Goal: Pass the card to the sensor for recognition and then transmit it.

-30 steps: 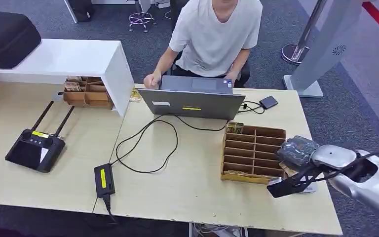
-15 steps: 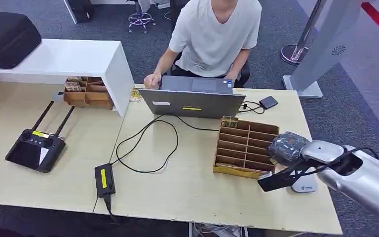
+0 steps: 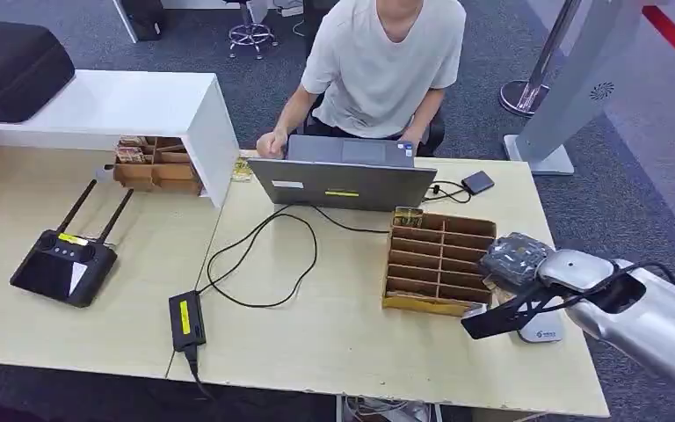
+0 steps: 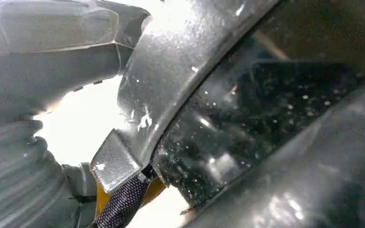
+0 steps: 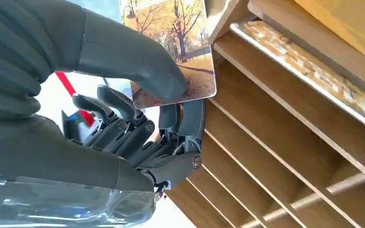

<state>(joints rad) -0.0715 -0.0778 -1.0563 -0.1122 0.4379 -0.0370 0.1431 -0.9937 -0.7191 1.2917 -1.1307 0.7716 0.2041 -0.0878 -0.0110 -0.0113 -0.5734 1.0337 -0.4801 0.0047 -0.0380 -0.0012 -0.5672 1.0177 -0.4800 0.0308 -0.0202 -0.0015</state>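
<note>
- Where my head view gives just my right robot hand (image 3: 514, 262) under its crinkled cover at the right end of the wooden tray (image 3: 439, 264), my right wrist view shows what it is doing: thumb (image 5: 138, 66) on top and dark fingers (image 5: 190, 116) beneath, pinching a card (image 5: 173, 45) printed with autumn trees.
- In that wrist view the card sits just beside the tray's slats, near a slot where another patterned card (image 5: 309, 71) lies flat.
- The head view alone shows the small white sensor (image 3: 540, 327) on the table (image 3: 334, 343), right below my forearm, with a dark logo I cannot read.
- My left wrist view gives dark, glossy, blurred shapes, so I cannot tell how my left robot hand is set.
- Compared with a second ago, my right arm has moved left and the tray sits further left too; over the last half second almost nothing has changed.
- A person in a white shirt (image 3: 387, 61) sits behind the laptop (image 3: 343, 176), which bears a yellow sticker too small to read; the black power brick (image 3: 185, 320) and the controller (image 3: 61, 264) carry yellow labels likewise.
</note>
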